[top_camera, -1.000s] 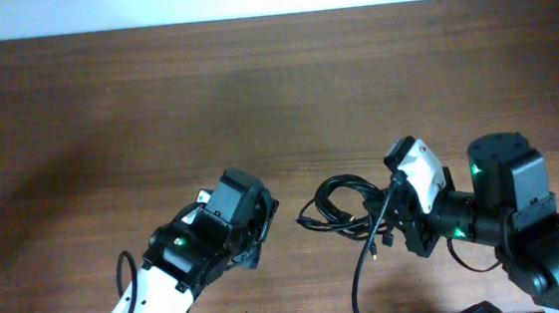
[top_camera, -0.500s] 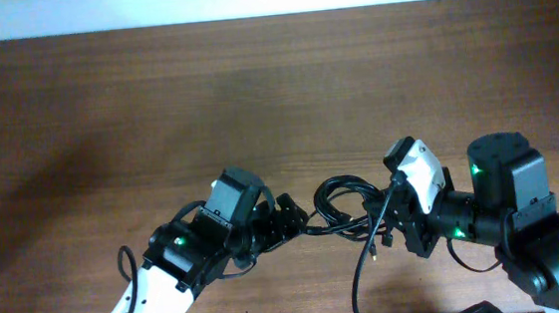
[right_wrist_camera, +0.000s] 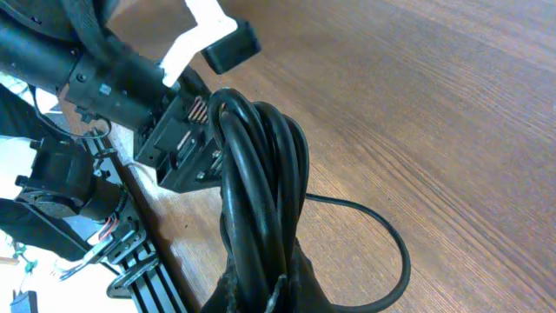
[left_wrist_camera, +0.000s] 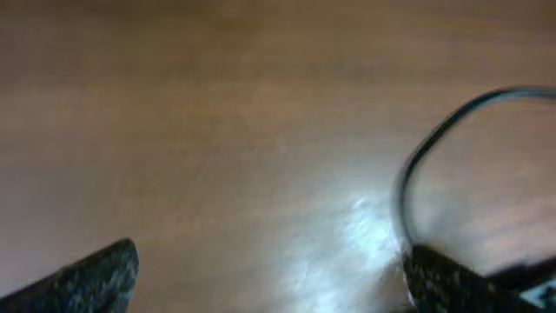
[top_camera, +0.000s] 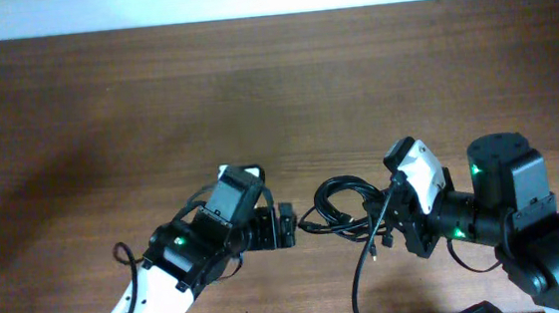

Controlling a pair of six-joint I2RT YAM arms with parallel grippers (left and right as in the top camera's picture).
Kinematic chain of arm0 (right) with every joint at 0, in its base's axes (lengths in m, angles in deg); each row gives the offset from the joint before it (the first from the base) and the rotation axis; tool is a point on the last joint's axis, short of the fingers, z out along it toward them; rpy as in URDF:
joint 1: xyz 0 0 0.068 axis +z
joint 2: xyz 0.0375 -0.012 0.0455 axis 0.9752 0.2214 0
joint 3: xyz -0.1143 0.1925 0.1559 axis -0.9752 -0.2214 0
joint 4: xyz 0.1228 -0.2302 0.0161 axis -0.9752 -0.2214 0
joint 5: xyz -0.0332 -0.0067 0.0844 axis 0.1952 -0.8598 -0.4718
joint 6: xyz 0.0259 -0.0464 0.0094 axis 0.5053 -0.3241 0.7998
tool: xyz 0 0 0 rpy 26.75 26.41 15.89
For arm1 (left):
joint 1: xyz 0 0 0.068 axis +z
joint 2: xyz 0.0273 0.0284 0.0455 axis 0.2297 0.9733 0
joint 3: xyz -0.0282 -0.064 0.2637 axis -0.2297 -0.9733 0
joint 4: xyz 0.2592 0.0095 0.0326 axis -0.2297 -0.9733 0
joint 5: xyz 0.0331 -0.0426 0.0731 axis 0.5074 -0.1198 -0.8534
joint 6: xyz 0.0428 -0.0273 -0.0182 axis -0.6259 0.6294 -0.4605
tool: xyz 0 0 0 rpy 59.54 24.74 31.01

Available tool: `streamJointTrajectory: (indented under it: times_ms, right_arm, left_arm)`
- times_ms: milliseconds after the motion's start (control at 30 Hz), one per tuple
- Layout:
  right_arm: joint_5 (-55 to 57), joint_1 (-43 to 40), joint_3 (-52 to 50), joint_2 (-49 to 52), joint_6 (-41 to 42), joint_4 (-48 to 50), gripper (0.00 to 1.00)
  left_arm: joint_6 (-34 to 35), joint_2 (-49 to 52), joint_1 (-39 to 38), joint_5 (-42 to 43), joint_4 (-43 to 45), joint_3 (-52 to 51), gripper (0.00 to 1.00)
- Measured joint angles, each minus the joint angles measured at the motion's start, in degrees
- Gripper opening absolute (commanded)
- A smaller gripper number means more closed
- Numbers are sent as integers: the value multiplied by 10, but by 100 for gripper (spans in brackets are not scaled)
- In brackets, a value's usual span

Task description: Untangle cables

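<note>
Overhead: the cables (top_camera: pixel 341 205) are seen as a small black bundle held up above the brown desk (top_camera: pixel 254 88), lower centre-right, betw. the two arms. The bundle's right end is hidden under the right pincer (top_camera: pixel 387 223). Loops are spread out to the left, w/ one small plug end (top_camera: pixel 306 221) pointed toward the left pincer (top_camera: pixel 287 224). That pincer is aimed at the plug end and sits just beside it; contact cannot be told from above.

Left wrist view (blurred): the left pincer is shown spread, w/ one fingertip (left_wrist_camera: pixel 95 276) at bottom left and the other at bottom right, well apart. Only bare desk is seen betw. them. One thin cord (left_wrist_camera: pixel 417 165) is arced above the right-hand fingertip and runs off the right edge.

Right wrist view: the right pincer is pressed onto the bundle, w/ several cables pinched together at the frame's bottom. From the grip the cables rise as a tight loop. One thinner strand (right_wrist_camera: pixel 387 239) is curved over the desk to the right. The left arm's black front is seen just beyond the loop's top; whether they touch cannot be told.
</note>
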Motion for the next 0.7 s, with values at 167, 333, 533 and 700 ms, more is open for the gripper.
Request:
streamJointTrajectory:
  times_ms: [167,333,533,700]
  right_arm:
    - [3,0,0,0,0,-5,4]
    - [2,-1,2,-13,0,-8,4]
    - [2,-1,2,-14,0,-11,4]
    - [2,-1,2,-14,0,-21,4]
  left_arm:
    - [-18,0,1,97,114,-1,99]
    - [-46,8,10,202,184,-5,99]
    - [-56,9,9,209,184,-6,99]
    - [-163,9,9,227,178,-6,100]
